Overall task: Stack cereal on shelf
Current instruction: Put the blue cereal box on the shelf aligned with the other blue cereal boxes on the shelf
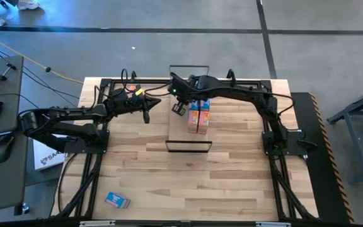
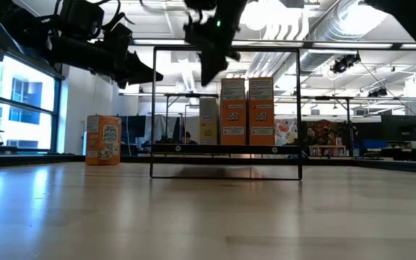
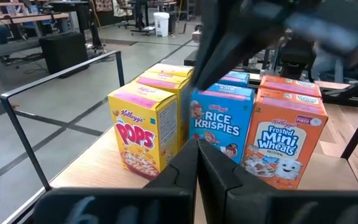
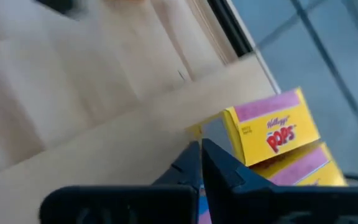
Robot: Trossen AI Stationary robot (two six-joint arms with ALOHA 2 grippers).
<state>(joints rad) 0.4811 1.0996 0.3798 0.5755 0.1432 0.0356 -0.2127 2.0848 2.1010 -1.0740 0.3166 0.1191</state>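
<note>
- Shelf (image 1: 188, 129) is sitting mid-surface, toward the far edge, with wire loops at both short ends.
- Cereal boxes are standing on it in a tight block on the right side: a yellow Pops box (image 3: 143, 127), a blue Rice Krispies box (image 3: 221, 123) and an orange Mini Wheats box (image 3: 284, 137) in the front row, with more boxes lining up behind each one. Exact count is hard to tell.
- Right end effector (image 1: 179, 107) is hovering just beside the block, above the shelf, fingers fully closed and gripping nothing.
- Left end effector (image 1: 147, 116) is hanging off the shelf's left side, pointing at the boxes, fingers also pressed together and empty.
- Two boxes are sitting off the shelf: a blue box (image 1: 116, 200) lying flat near the front-left corner of the surface (image 1: 232, 183), well apart from everything, and an orange box (image 2: 103, 140) standing upright to the left of the shelf in the low view.
- Judgement: most of the stacking is looking done, and those two strays are what is remaining.
- The left side of the shelf is sitting bare, so room is looking fine for both.
</note>
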